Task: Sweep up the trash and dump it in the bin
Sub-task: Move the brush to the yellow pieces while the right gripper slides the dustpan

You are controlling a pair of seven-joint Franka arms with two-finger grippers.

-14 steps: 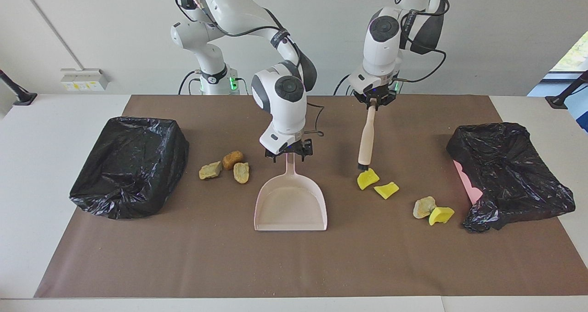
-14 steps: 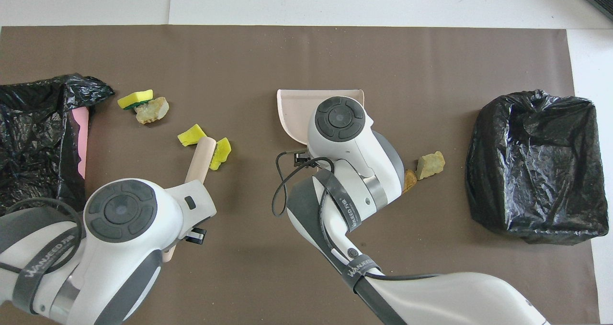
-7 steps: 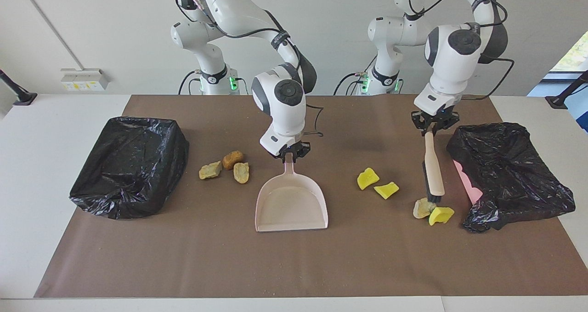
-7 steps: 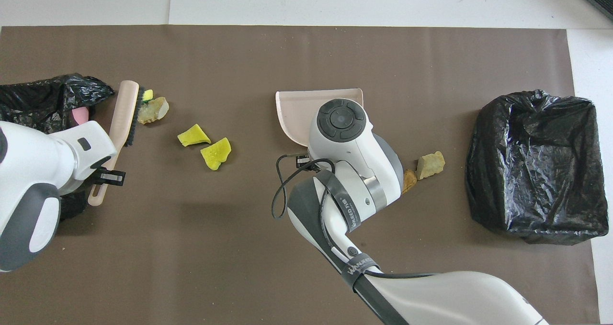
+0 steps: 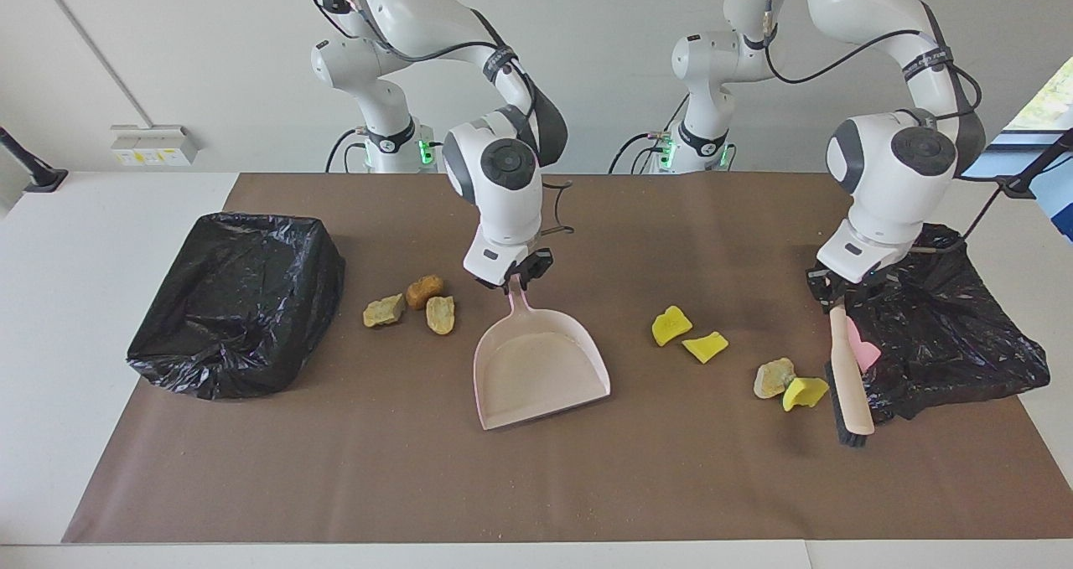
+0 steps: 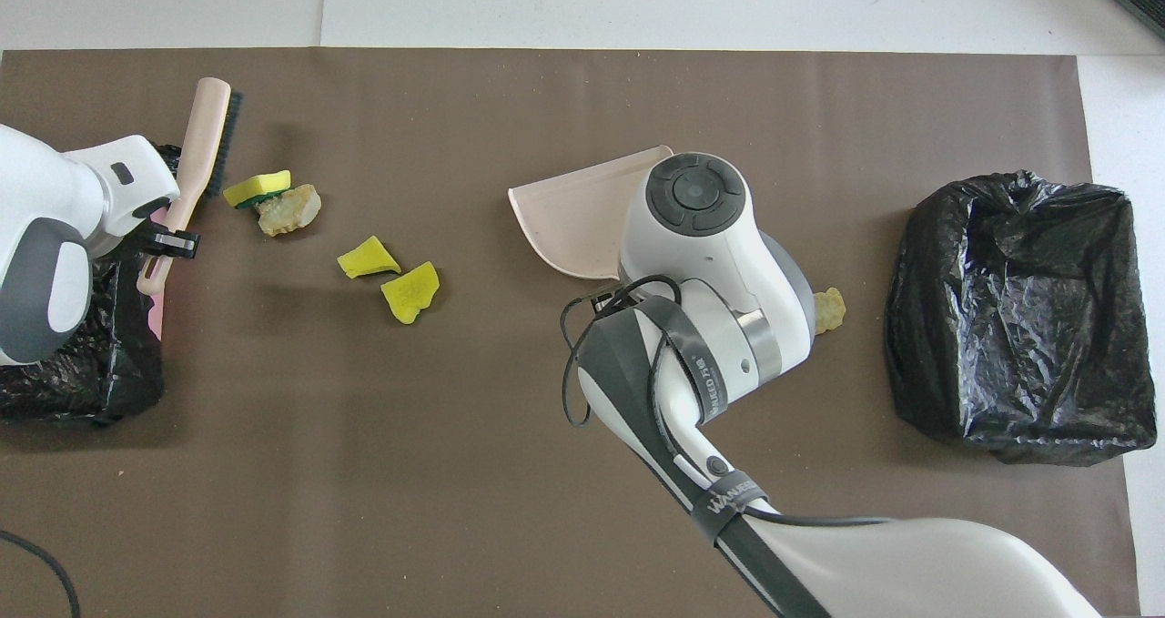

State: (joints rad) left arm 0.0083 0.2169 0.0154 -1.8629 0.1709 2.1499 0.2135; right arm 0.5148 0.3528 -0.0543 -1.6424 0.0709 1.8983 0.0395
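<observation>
My right gripper (image 5: 514, 281) is shut on the handle of the pink dustpan (image 5: 541, 369), which rests on the mat mid-table and also shows in the overhead view (image 6: 569, 219). My left gripper (image 5: 833, 299) is shut on the brush (image 5: 848, 385), also seen from overhead (image 6: 202, 140). The brush head is low, between the bin and a beige chunk (image 5: 772, 377) with a yellow chunk (image 5: 806, 392). Two more yellow chunks (image 5: 671, 324) (image 5: 705, 346) lie between that pair and the dustpan. Three tan and orange-brown chunks (image 5: 424, 291) lie beside the dustpan toward the right arm's end.
A bin lined with a black bag (image 5: 239, 301) stands at the right arm's end of the brown mat. A second black-bagged bin (image 5: 947, 334), pink showing at its edge, stands at the left arm's end, right beside the brush.
My left gripper carried the brush from the two middle yellow chunks over to the bin at the left arm's end. The dustpan's mouth has turned toward the left arm's end.
</observation>
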